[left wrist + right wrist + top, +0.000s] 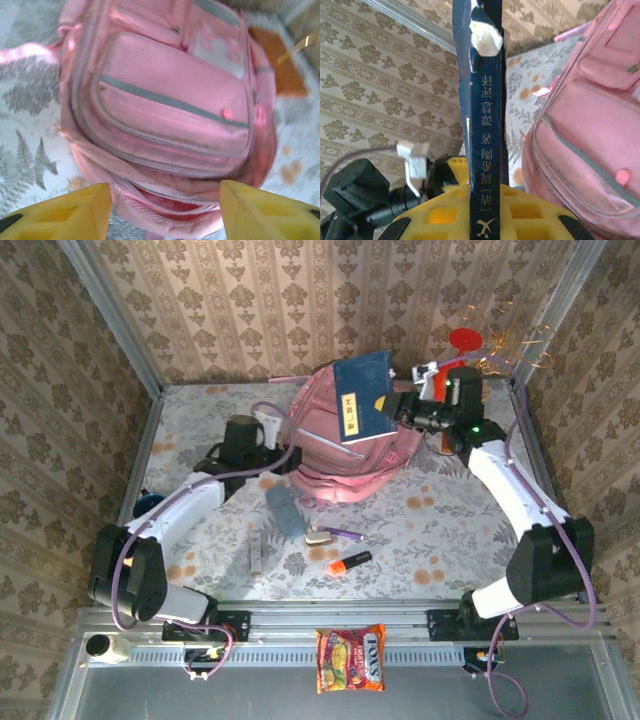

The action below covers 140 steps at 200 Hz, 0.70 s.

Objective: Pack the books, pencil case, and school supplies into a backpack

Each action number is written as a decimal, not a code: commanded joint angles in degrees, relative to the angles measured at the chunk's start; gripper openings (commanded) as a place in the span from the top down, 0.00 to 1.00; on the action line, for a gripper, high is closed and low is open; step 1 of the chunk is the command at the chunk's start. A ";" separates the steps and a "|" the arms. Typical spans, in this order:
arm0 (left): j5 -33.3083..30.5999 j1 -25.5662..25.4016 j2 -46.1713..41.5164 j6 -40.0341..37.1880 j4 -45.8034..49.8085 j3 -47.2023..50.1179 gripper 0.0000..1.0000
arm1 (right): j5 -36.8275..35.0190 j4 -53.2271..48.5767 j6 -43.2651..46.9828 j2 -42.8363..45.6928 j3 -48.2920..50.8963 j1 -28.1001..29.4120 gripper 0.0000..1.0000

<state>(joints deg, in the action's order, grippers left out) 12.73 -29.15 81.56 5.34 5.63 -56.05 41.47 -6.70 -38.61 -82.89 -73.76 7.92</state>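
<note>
Floral tabletop [440, 510] carries the pink backpack [345, 460] at its far middle; right gripper [485, 202] clenches the navy book [362, 400] over the backpack's far end; left gripper [164, 205] hangs with jaws spread, empty, just left of it; pencil case [285, 510] and marker [349, 562] lie nearer.

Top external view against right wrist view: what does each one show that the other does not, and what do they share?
Top external: the pencil case, orange-and-black marker, purple pen and snack packet. Right wrist: pale lettering down the spine of the navy book. Shared: the pink backpack and the right end effector shut on that book.
</note>
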 commanded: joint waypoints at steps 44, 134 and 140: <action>-3.07 -10.57 8.49 -35.26 5.01 -6.16 0.34 | -1.22 -8.14 4.25 2.24 -1.79 -1.92 1.00; 2.42 -13.91 24.89 -43.38 11.05 -20.70 0.48 | -2.05 -9.63 3.44 5.00 1.07 -7.63 1.00; 2.79 -13.92 25.39 -43.57 11.17 -20.97 0.48 | -2.25 -10.15 3.78 5.23 1.15 -7.91 1.00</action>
<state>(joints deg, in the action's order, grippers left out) 11.97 -42.87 105.60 -35.03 13.61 -74.83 39.35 -15.92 -35.75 -80.99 -72.71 0.75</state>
